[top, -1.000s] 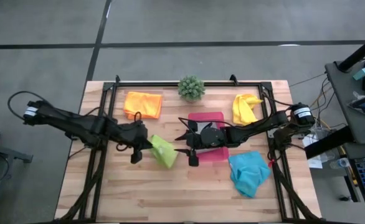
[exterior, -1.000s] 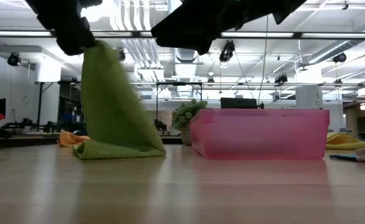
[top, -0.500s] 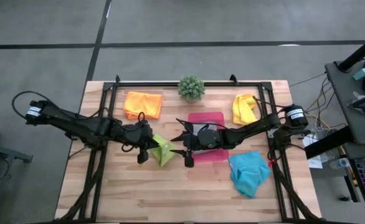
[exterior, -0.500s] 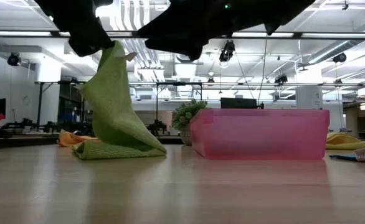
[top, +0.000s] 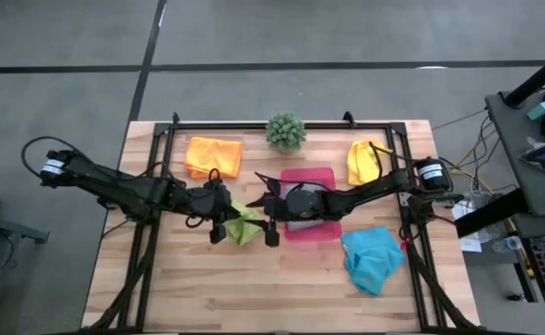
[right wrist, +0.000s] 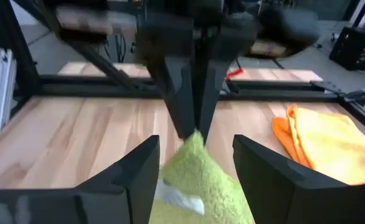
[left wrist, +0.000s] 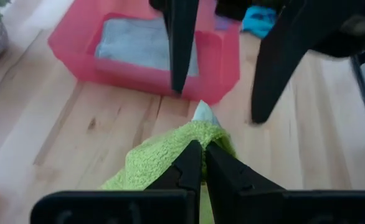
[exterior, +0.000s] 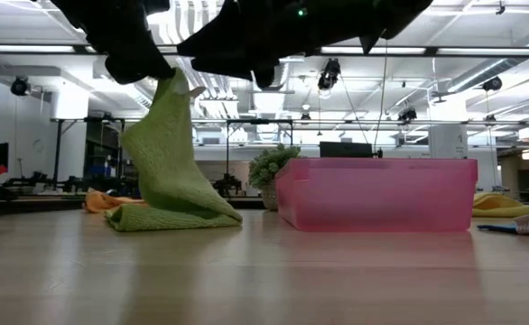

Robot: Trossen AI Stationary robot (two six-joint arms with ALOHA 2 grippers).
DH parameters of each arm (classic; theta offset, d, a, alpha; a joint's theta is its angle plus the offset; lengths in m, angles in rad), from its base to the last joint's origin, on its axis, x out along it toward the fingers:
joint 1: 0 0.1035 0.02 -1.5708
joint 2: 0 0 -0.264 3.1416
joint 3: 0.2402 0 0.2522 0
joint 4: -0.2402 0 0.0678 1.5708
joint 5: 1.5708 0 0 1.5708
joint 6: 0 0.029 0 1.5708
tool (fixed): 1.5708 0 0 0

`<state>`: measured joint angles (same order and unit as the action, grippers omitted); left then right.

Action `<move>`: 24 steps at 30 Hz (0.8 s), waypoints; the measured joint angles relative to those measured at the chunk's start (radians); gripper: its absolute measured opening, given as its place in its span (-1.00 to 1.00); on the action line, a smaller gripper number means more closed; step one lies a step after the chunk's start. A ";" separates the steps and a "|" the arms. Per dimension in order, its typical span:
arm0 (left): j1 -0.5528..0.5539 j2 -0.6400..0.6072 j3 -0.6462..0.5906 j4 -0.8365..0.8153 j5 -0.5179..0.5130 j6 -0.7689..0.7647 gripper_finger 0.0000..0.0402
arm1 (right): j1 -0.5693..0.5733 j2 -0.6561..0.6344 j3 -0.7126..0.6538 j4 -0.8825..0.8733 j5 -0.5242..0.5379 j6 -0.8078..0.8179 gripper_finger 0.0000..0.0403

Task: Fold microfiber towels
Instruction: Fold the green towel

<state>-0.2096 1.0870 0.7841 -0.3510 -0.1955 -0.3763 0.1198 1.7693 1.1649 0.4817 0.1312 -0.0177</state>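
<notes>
Jaws of left gripper (left wrist: 201, 163) clenched on the lime green towel (top: 243, 224), lifting one corner at mid-worktop; lower folds rest on the worktop (top: 254, 288). Right gripper (right wrist: 195, 158) spread apart, straddling the same raised corner. Pink tray (top: 321, 177) just right, holding a grey towel (left wrist: 142, 46). No legible writing.

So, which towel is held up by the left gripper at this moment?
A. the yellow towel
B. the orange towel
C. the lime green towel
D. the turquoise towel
C. In the left wrist view the jaws of the left gripper are shut on a corner of the lime green towel, and the low view shows that towel hanging from the gripper down to the table.
</notes>
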 joint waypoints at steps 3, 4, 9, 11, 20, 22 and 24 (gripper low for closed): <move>0.000 -0.002 0.002 0.018 -0.013 0.015 -1.00 | 0.000 0.019 0.014 -0.007 0.000 0.000 -0.04; 0.000 -0.003 0.001 0.029 -0.016 0.022 -1.00 | 0.000 0.022 0.015 -0.014 0.000 0.000 -0.04; 0.000 -0.007 0.001 0.055 -0.017 0.059 -1.00 | -0.001 0.040 0.026 -0.024 0.000 0.000 -0.16; 0.000 -0.008 0.001 0.053 -0.017 0.069 -1.00 | -0.001 0.041 0.026 -0.035 0.000 0.000 -0.28; 0.000 -0.008 0.000 0.026 -0.016 0.070 -0.91 | -0.001 0.038 0.025 -0.086 0.000 -0.001 -0.82; 0.000 -0.010 0.000 0.022 -0.015 0.087 -0.81 | 0.000 0.038 0.025 -0.088 -0.001 -0.002 -0.91; 0.000 -0.010 0.000 0.021 -0.014 0.116 -0.70 | 0.000 0.038 0.024 -0.088 -0.004 -0.006 -0.94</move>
<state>-0.2096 1.0767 0.7845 -0.3295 -0.2091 -0.2602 0.1196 1.8069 1.1892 0.3934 0.1276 -0.0238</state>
